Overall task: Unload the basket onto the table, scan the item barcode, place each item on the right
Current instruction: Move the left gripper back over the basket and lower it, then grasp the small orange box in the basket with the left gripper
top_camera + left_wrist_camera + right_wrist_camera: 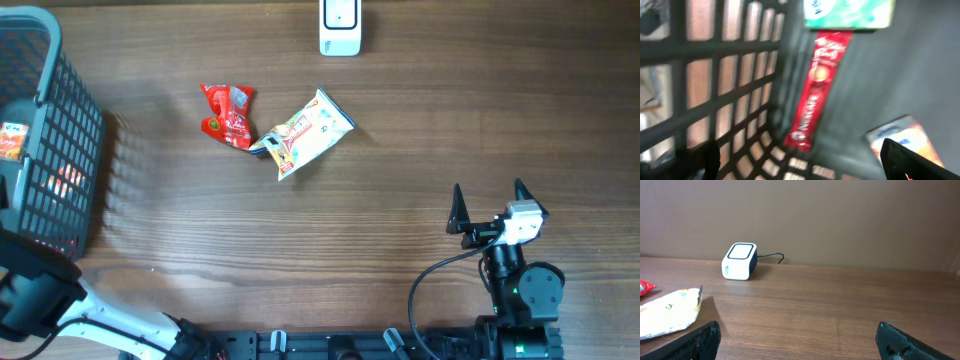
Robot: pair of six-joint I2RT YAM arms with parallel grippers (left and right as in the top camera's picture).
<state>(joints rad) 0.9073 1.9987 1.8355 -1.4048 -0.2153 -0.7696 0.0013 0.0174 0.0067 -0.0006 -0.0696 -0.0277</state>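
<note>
My left gripper [805, 167], jaws apart, is in the basket [700, 52]; the sachet [817, 87] lies dead ahead, lengthwise away from it.

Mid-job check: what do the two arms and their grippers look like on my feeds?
The right arm is black, with a white camera block at the wrist and a black cable looping back to the base. The right gripper has two black, pointed jaws. The left arm shows a white link and a black joint; the left gripper shows only black jaw tips.
</note>
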